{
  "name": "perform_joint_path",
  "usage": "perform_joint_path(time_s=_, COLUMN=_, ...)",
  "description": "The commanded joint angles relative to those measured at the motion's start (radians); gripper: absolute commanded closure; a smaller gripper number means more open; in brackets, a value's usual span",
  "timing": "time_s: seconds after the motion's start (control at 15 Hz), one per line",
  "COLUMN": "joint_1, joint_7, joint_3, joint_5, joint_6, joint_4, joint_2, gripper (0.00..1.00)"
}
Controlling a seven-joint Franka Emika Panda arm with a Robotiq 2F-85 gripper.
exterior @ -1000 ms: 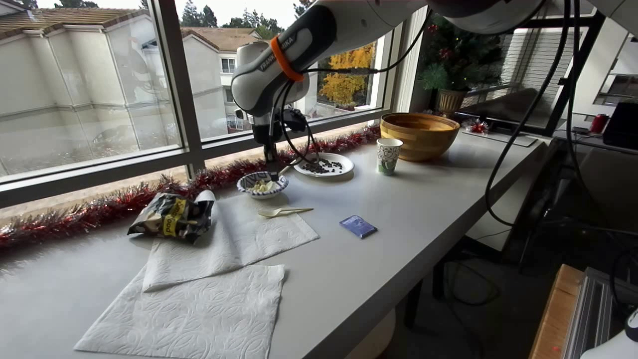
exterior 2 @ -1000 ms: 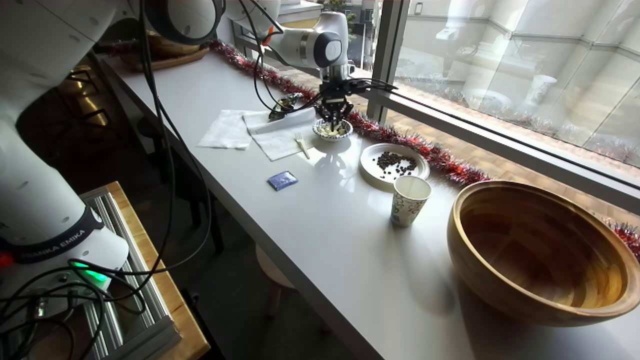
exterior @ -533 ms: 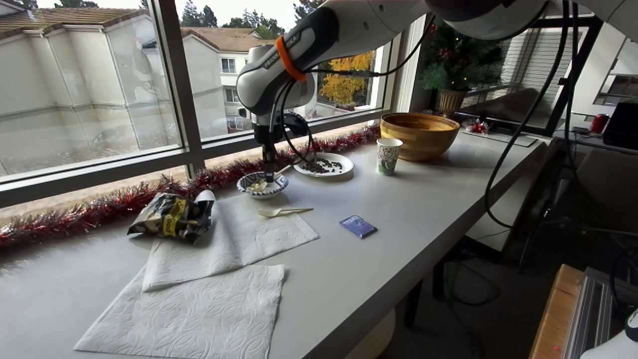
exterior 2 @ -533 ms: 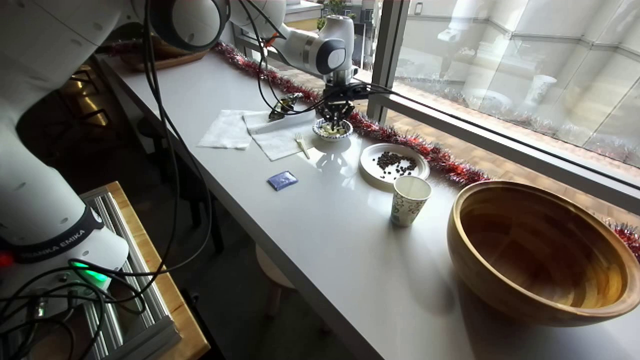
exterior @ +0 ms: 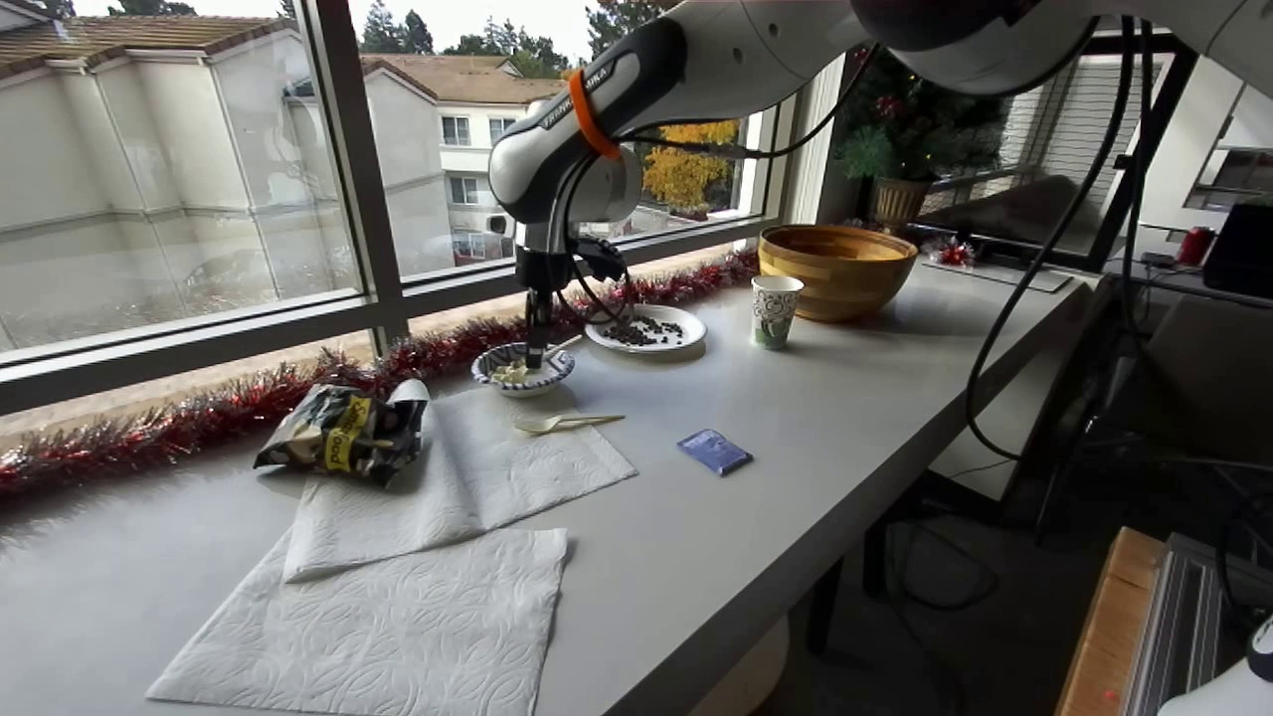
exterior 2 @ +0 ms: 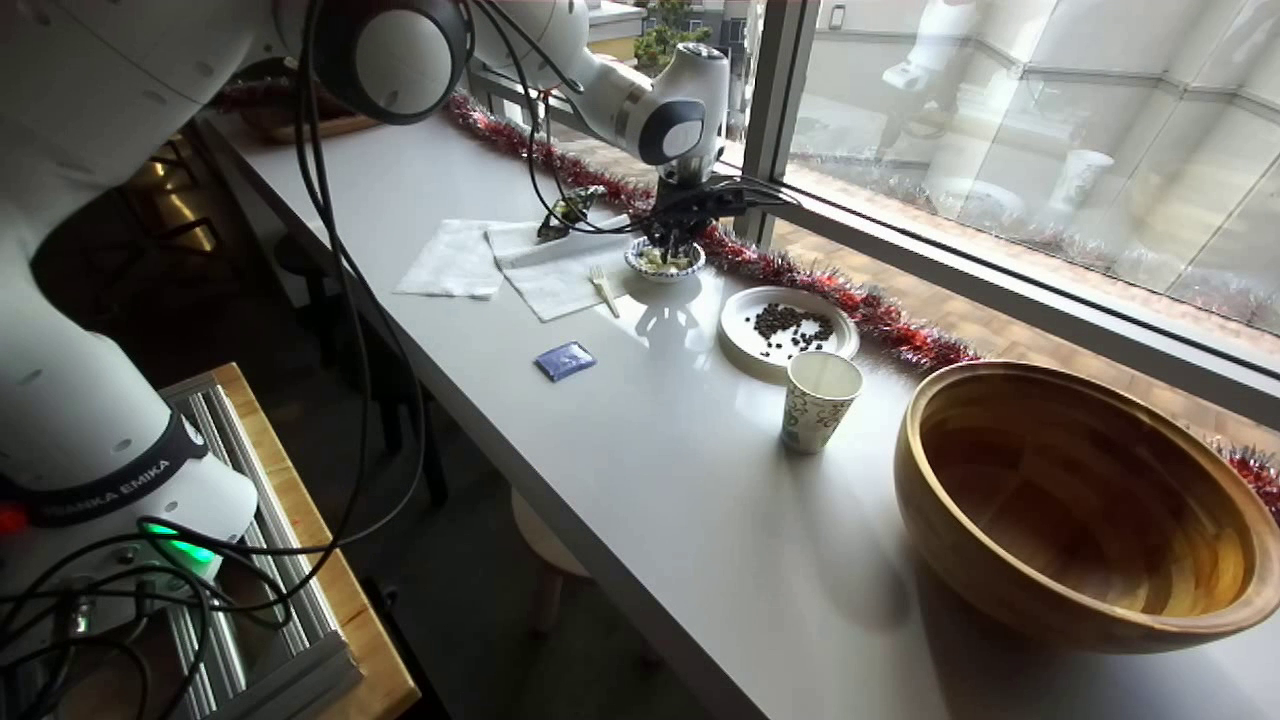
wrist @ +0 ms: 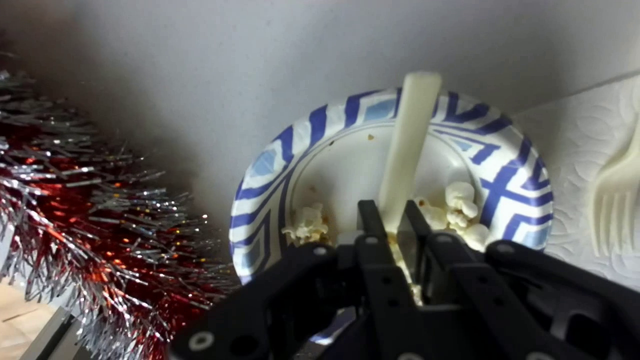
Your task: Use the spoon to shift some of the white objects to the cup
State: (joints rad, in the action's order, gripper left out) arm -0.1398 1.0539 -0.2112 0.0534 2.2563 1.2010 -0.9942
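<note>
Robot base [exterior 2: 105, 490]: there's the lettering, FRANKA EMIKA, readable across the dark collar in an exterior view.
Forearm [exterior: 696, 75]: more lettering up here, an orange band [exterior: 591, 119] cutting across it.
Snack bag [exterior: 343, 435]: dark and crumpled, yellow label turned sideways; "food" can be picked out, the letters ahead of it caught in creases.
Blue packet [exterior: 715, 451]: flat on the bench [exterior: 646, 547], its print too small to read.
Fingers [wrist: 371, 220]: clamped on the spoon [wrist: 407, 150], one each side of the pale handle, barely apart, and the handle fills that gap! Tips down inside the patterned bowl [wrist: 520, 200]; whether they touch its floor, can't tell.
Spoon handle: slants up and out, free end past the rim; the scoop end is hidden by the fingers.
White objects [wrist: 459, 195]: popcorn-like bits in the patterned bowl, a clump on either side of the fingers; whether the spoon carries any, can't tell.
Cup [exterior 2: 820, 405]: upright on the bench, well apart from the fingers, between the plate [exterior 2: 738, 330] and the wooden bowl [exterior: 855, 283], curly print round its side.
Plate: white, round, scattered with dark bits [exterior 2: 785, 322].
Fork [wrist: 617, 187]: on a paper towel [exterior: 542, 467] near the patterned bowl, tines showing in the wrist view.
Tinsel [wrist: 100, 240]: red and silver, running close by.
</note>
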Motion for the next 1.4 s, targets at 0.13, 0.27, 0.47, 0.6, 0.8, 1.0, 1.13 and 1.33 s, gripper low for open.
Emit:
perform_joint_path(time_s=0.13, joint_1=-0.047, joint_7=0.139, joint_3=-0.047, joint_5=-0.113, joint_6=-0.051, joint_4=-0.013, joint_2=-0.033, gripper=0.97)
perform_joint_path(time_s=0.27, joint_1=-0.054, joint_7=0.165, joint_3=-0.049, joint_5=-0.139, joint_6=-0.060, joint_4=-0.017, joint_2=-0.037, gripper=0.97)
perform_joint_path(time_s=0.47, joint_1=-0.065, joint_7=0.197, joint_3=-0.051, joint_5=-0.175, joint_6=-0.053, joint_4=-0.023, joint_2=-0.044, gripper=0.97)
perform_joint_path(time_s=0.6, joint_1=-0.071, joint_7=0.211, joint_3=-0.054, joint_5=-0.197, joint_6=-0.045, joint_4=-0.027, joint_2=-0.050, gripper=0.97)
perform_joint_path(time_s=0.8, joint_1=-0.080, joint_7=0.235, joint_3=-0.057, joint_5=-0.229, joint_6=-0.027, joint_4=-0.029, joint_2=-0.061, gripper=0.97)
perform_joint_path(time_s=1.0, joint_1=-0.095, joint_7=0.262, joint_3=-0.070, joint_5=-0.271, joint_6=-0.025, joint_4=-0.032, joint_2=-0.068, gripper=0.97)
perform_joint_path(time_s=1.13, joint_1=-0.107, joint_7=0.279, joint_3=-0.081, joint_5=-0.297, joint_6=-0.026, joint_4=-0.033, joint_2=-0.071, gripper=0.97)
perform_joint_path(time_s=1.33, joint_1=-0.127, joint_7=0.312, joint_3=-0.096, joint_5=-0.334, joint_6=-0.030, joint_4=-0.029, joint_2=-0.070, gripper=0.97)
